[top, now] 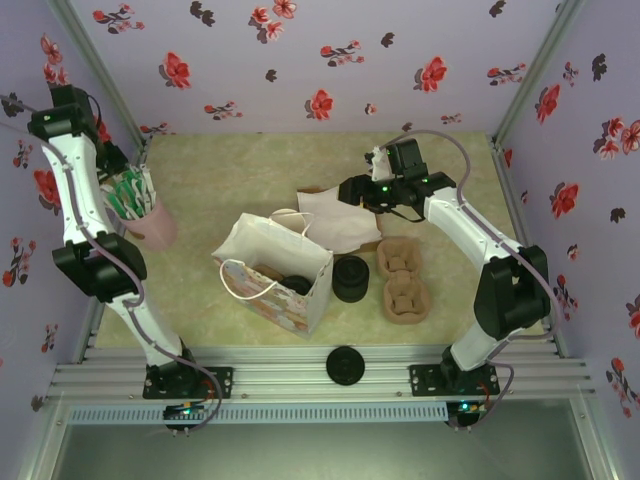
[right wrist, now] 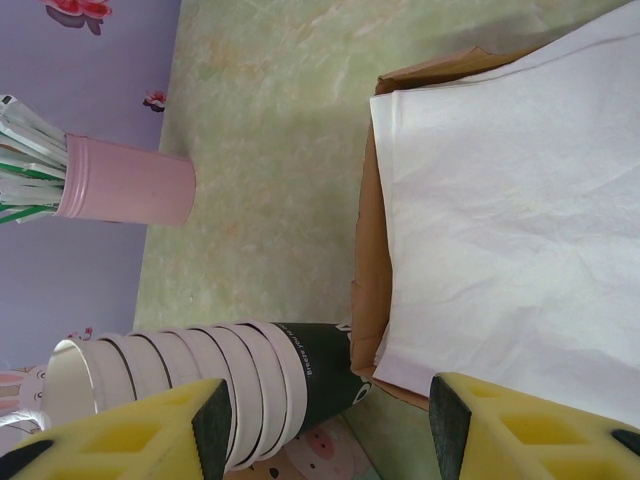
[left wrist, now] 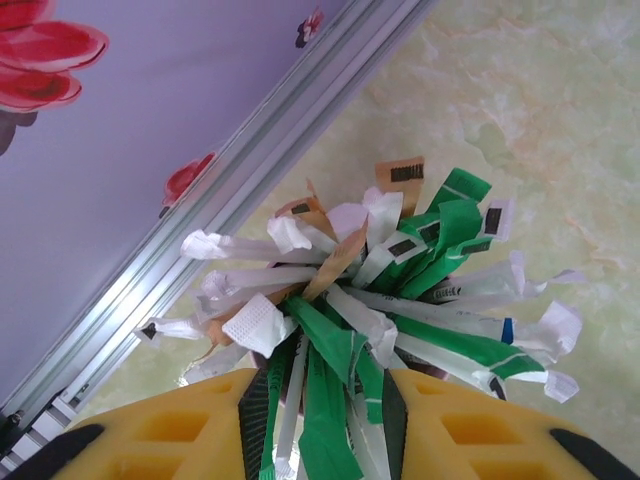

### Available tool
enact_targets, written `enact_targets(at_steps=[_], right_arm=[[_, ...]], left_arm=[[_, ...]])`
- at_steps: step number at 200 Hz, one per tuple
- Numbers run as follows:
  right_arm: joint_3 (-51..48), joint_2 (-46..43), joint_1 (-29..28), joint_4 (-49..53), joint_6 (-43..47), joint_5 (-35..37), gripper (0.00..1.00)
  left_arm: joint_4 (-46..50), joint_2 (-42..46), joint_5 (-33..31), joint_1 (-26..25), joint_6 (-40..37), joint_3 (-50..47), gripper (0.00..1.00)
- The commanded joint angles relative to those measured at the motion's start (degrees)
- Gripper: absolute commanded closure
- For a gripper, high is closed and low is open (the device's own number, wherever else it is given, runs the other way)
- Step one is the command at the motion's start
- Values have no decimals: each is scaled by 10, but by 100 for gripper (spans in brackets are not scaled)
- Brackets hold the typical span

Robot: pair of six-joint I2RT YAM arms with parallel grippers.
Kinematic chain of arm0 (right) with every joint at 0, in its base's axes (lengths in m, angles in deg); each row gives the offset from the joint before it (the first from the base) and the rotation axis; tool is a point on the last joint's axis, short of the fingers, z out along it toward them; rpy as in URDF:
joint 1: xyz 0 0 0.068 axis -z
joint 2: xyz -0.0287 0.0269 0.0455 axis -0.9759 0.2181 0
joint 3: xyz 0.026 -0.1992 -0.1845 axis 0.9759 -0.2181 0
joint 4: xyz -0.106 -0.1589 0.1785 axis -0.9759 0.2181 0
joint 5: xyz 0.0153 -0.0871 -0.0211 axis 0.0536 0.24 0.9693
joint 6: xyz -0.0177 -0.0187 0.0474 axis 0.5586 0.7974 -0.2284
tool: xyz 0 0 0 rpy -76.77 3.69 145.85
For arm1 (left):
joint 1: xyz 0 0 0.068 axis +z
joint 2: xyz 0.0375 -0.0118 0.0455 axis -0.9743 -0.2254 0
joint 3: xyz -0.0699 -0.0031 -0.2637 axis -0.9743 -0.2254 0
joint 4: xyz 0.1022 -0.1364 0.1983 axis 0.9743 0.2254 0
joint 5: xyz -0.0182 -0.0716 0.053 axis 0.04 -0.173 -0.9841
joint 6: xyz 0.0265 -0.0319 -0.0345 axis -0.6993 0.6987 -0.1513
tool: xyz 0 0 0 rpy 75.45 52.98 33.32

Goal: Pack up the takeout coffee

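The coffee [top: 294,284] stands inside the white paper bag [top: 285,305], with only its black lid showing below the rim. It is well apart from both grippers and closer to the arm bases than either.

The right gripper [right wrist: 325,420] hangs beyond the bag with its fingers wide apart and holds nothing. A stack of empty cups [right wrist: 230,380] stands upright just ahead of its left finger. Ahead of the other finger is a pile of white paper [right wrist: 510,200] on brown cardboard [right wrist: 365,260]. Back toward that arm's base sit a short stack of black lids [top: 351,278] and two brown cup trays [top: 403,277].

The left gripper [left wrist: 325,420] hovers over a pink cup [right wrist: 130,188] full of packets [left wrist: 400,260]. Its jaws are a narrow way apart, and a few packets stand loosely between them.
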Motion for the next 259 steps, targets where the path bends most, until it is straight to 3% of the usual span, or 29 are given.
enact_targets(at_steps=[1,43,97,141,259], right_arm=[[4,7,3,-9,0,-8,43],[5,11,3,-10,1,-10,43],[5,12,3,-10,0,-9,43],[4,13,2,-11,0,-11,44],[8,11,1,-7,1,-9,43]], left_arm=[[7,-26,0,5,-15,35,62],[23,-63,11,7,-17,77,63],[29,-61,15,6,-17,75,88],[53,-45,3,6,-25,95,97],[28,43,-17,4,-21,124,100]])
